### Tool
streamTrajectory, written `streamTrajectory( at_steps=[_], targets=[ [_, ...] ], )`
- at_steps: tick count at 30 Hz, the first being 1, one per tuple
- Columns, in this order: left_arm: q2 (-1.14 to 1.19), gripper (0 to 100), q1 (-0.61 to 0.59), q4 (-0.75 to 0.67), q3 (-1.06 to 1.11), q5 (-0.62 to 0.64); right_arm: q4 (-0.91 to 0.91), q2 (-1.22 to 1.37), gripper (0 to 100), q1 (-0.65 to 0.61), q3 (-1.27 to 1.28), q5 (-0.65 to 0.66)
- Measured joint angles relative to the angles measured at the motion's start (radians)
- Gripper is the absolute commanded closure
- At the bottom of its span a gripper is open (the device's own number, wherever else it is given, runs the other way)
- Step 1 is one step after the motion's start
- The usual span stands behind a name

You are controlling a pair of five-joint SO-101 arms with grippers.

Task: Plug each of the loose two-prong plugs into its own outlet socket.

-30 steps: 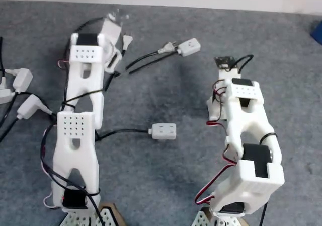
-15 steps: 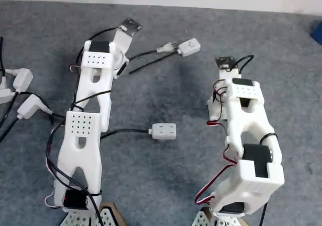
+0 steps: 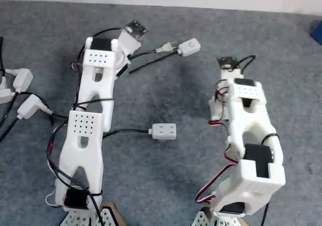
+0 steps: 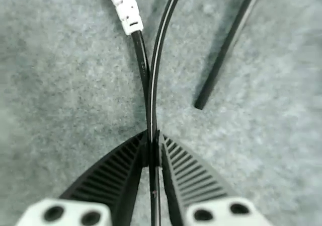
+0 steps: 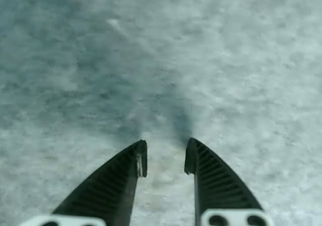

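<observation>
**Two arms on a grey tabletop [image 3: 166, 185], high and wrist views.** The socket [image 3: 163, 131], a white block on a black lead, lay between the two arms and serves here as the reference.

- **Plug and far socket:** Beyond the socket, farther from the arm bases, a plug [image 3: 166, 48] lay end to end with a far socket [image 3: 189, 46]. The two were touching, but whether the prongs were seated could not be told.
- **Left arm:** The left arm [image 3: 93, 80] stretched past the socket on its left side. The left hand [image 4: 152, 138] had its fingers pressed together on the plug's cable [image 4: 141, 70], well back from the plug body. A loose cable [image 4: 225, 50] lay near, its cut end apart from the hand.
- **Right arm:** The right arm [image 3: 246, 115] stood to the right of the socket. The right hand [image 5: 163, 158] was poised over bare tabletop with its fingers apart and nothing between them.
- **Other plugs:** Far to the left of the socket, a second plug [image 3: 22, 78] and a third plug [image 3: 30, 106] lay on the tabletop, well apart from both sockets.
</observation>
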Motion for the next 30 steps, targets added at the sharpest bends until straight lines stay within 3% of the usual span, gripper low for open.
streamTrajectory(
  at_steps=[6,13,19,26,30],
  targets=[
    [-0.144,99,0.120,0.153,-0.117,0.000,0.077,-0.080,86.4,0.180,-0.035,-0.003],
    [-0.304,99,0.302,0.166,0.015,0.040,0.147,-0.362,86.4,0.239,0.058,0.043],
    [-0.423,99,0.468,0.167,0.126,0.051,0.060,-0.529,86.4,0.362,0.276,0.083],
    [-0.531,99,0.684,0.167,0.133,0.057,-0.002,-0.569,86.4,0.436,0.405,0.083],
    [-0.571,99,0.730,0.167,0.160,0.089,-0.008,-0.569,86.4,0.473,0.408,0.083]
  ],
)
